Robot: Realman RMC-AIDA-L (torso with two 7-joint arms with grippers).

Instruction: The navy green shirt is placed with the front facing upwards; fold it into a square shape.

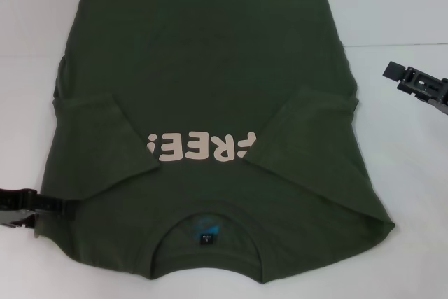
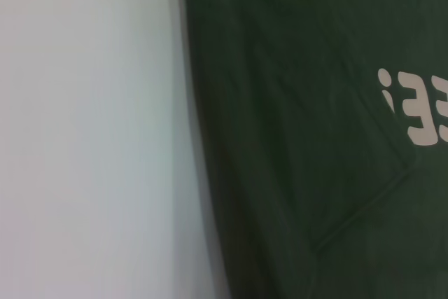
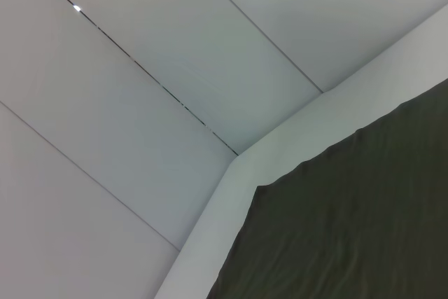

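The navy green shirt (image 1: 210, 68) lies flat on the white table (image 1: 399, 5), front up, collar toward me. Its pale "FREE!" lettering (image 1: 201, 148) reads upside down, and a small dark label (image 1: 206, 232) sits inside the neck. Both short sleeves (image 1: 105, 138) are folded inward over the chest. My left gripper (image 1: 68, 205) rests at the shirt's left edge near the shoulder. The left wrist view looks down on the shirt (image 2: 315, 173) and part of the lettering (image 2: 420, 110). My right gripper (image 1: 390, 70) hangs off to the right, apart from the cloth.
Bare white table (image 2: 84, 138) runs along the shirt's left side. The right wrist view shows a shirt edge (image 3: 364, 222), a strip of table (image 3: 231, 201) and grey panels beyond it.
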